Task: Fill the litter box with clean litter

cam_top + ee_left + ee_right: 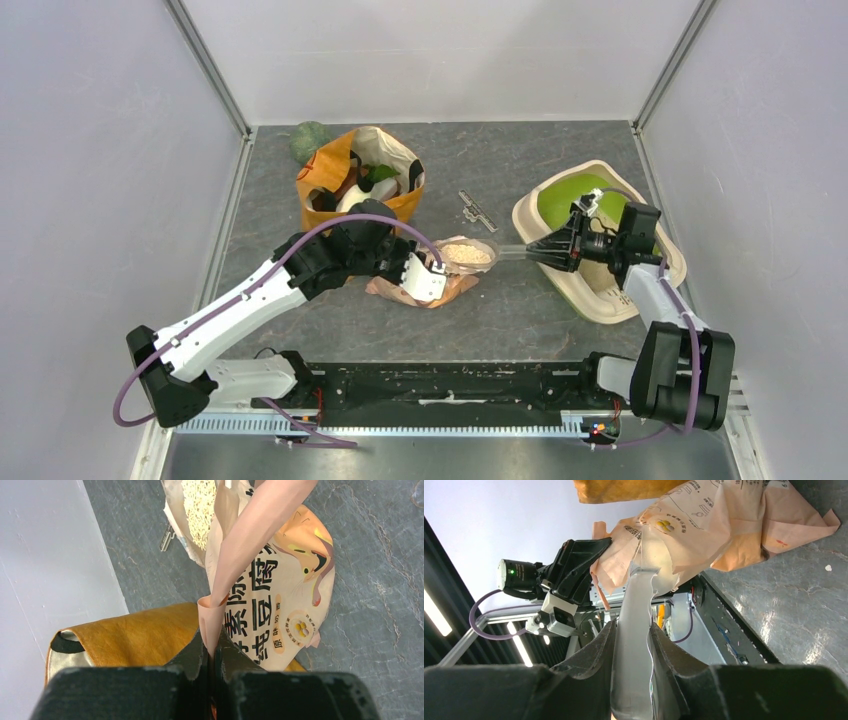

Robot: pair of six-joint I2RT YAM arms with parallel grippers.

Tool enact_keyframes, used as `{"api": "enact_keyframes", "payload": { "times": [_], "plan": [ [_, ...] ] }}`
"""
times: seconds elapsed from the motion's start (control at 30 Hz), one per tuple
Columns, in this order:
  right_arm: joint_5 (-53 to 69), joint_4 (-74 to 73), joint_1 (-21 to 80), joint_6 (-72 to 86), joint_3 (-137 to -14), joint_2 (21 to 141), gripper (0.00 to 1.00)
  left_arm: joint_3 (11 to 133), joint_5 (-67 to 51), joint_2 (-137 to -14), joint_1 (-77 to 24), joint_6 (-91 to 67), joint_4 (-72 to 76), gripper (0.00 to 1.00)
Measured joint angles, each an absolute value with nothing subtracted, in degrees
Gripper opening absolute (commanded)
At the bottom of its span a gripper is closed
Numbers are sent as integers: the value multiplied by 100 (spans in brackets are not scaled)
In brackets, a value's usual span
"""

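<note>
The cream litter box (603, 305) with some green inside (565, 195) lies at the right. My right gripper (538, 250) hovers at its left rim, shut on the handle of a clear plastic scoop (508, 252). The scoop's bowl reaches into the open pink litter bag (440, 290), where pale litter (467, 253) shows. My left gripper (425, 278) is shut on the bag's edge. In the left wrist view the jaws (215, 647) pinch a fold of the bag (280, 595), with litter (197, 507) above. In the right wrist view the fingers (634, 645) clamp the scoop handle (636, 610).
An orange paper shopping bag (355, 180) full of items stands behind the litter bag, also in the left wrist view (135, 635). A green object (308, 140) lies in the back left. A small metal piece (477, 210) lies between bag and litter box. Walls enclose the table.
</note>
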State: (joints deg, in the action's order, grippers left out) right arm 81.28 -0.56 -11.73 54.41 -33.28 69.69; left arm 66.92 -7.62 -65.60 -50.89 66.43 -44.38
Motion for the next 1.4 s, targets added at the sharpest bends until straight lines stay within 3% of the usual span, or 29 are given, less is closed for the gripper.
{"api": "enact_keyframes", "payload": {
  "times": [0.43,1.4],
  "plan": [
    [8322,-1850,-1455,4027,-3979,6842,0,6713,-742,-6563,-5087,6643,-4456,2],
    [8726,-3747,-2808,2775,-4873,7091,0,6744,-744,-6576,-5087,6646,-4497,2]
  ]
}}
